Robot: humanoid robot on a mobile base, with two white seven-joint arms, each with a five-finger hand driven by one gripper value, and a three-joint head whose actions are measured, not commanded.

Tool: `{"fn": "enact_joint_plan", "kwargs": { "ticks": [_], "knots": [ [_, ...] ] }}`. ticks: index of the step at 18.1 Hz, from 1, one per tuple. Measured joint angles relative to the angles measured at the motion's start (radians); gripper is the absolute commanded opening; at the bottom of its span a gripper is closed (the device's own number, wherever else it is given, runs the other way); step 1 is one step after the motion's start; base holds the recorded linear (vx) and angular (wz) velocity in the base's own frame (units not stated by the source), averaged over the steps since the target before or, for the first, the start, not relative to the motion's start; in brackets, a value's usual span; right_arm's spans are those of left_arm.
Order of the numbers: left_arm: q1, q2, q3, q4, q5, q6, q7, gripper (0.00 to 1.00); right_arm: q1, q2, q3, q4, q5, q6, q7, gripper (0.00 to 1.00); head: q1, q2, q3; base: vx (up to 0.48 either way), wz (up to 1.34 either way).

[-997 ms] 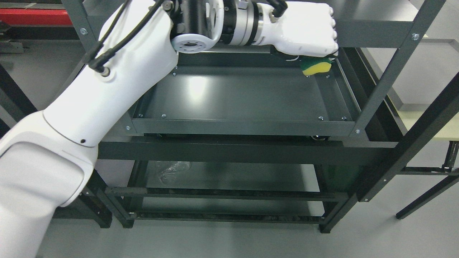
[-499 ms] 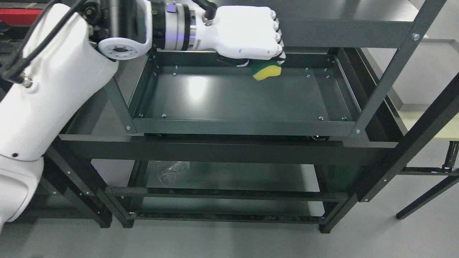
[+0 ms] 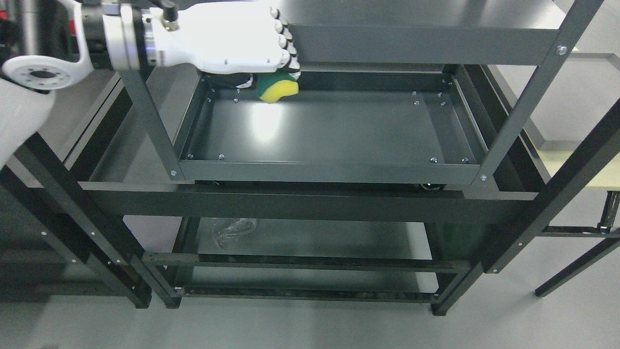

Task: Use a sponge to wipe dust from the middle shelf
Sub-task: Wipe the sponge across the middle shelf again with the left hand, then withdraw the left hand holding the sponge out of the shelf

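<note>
I see the left hand (image 3: pixel 227 41) in front of the upper shelf's front edge — fingers (image 3: pixel 286 48) curled tight around the sponge (image 3: pixel 276 88). Its yellow face touches no shelf.

Your left hand (image 3: pixel 227 39) has swept the sponge (image 3: pixel 276 88) under its fingers leftward through the air in front of the rack

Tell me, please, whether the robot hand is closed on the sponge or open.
Closed: the left robot hand has its fingers curled over the sponge, which pokes out beneath them in front of the rack.
</note>
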Motion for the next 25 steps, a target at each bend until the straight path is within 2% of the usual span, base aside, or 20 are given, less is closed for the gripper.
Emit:
{"fn": "enact_joint_plan", "kwargs": {
  "ticks": [8,13,16,18,22,25],
  "knots": [
    [0.121,0.198,0.139,-0.076,0.145,0.000,-0.004,0.00,0.000,0.000,0.000,0.000,0.000,0.000,0.000,1.00,0.0000,0.000,0.000,0.000,0.00],
    [0.245,0.201,0.187,-0.102,0.266,0.000,0.008,0.01,0.000,0.000,0.000,0.000,0.000,0.000,0.004,1.00,0.0000,0.000,0.000,0.000,0.00],
    [0.356,0.141,0.209,-0.113,0.305,0.000,0.011,0.00,0.000,0.000,0.000,0.000,0.000,0.000,0.005,1.00,0.0000,0.000,0.000,0.000,0.00],
    [0.437,0.072,0.227,-0.116,0.320,-0.001,0.011,0.00,0.000,0.000,0.000,0.000,0.000,0.000,0.005,1.00,0.0000,0.000,0.000,0.000,0.00],
    [0.608,-0.134,0.311,-0.081,0.321,-0.001,0.017,0.00,0.000,0.000,0.000,0.000,0.000,0.000,0.001,1.00,0.0000,0.000,0.000,0.000,0.00],
    [0.716,-0.280,0.409,-0.007,0.304,-0.001,0.091,0.00,0.000,0.000,0.000,0.000,0.000,0.000,0.000,1.00,0.0000,0.000,0.000,0.000,0.00]
  ]
}}
